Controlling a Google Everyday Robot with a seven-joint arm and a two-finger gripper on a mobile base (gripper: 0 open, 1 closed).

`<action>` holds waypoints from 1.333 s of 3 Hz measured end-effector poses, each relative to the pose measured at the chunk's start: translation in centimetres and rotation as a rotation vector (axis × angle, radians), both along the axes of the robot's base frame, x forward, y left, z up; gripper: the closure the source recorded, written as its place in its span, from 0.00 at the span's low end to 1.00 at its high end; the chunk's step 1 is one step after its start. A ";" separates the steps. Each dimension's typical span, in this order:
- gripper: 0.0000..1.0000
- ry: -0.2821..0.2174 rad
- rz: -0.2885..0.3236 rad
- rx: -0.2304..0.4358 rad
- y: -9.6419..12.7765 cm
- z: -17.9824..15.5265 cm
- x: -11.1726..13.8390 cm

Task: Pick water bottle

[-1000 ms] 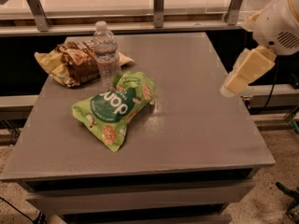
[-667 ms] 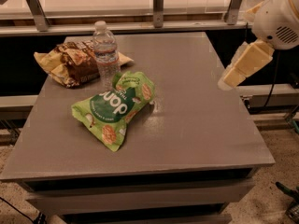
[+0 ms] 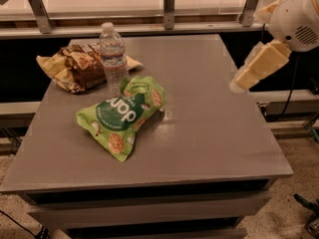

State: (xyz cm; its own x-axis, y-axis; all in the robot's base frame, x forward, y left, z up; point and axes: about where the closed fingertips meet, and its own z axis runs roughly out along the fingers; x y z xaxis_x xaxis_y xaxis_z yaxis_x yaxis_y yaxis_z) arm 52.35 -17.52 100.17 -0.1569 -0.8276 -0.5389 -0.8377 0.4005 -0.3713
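Observation:
The water bottle is a small clear ribbed bottle with a white cap and a pale label band. It stands upright at the back left of the grey table. A brown-and-yellow snack bag lies just left of it, and a green snack bag lies just in front of it. My gripper, cream-coloured under a white wrist, hangs above the table's right edge. It is far to the right of the bottle and touches nothing.
A metal rail with upright posts runs behind the table's back edge. A dark cable hangs at the right, below the arm. The floor shows in front of and right of the table.
The gripper has shifted slightly up and to the left, staying over the table's right edge. The bottle and both bags have not moved.

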 end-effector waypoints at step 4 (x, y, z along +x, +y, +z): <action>0.00 -0.177 0.393 0.464 12.2 9.5 4.3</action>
State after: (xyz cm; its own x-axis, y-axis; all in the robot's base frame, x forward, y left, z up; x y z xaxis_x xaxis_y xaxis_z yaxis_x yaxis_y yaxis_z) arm 56.68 -5.28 109.71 0.2361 -0.4793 -0.8453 -0.8967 0.2277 -0.3795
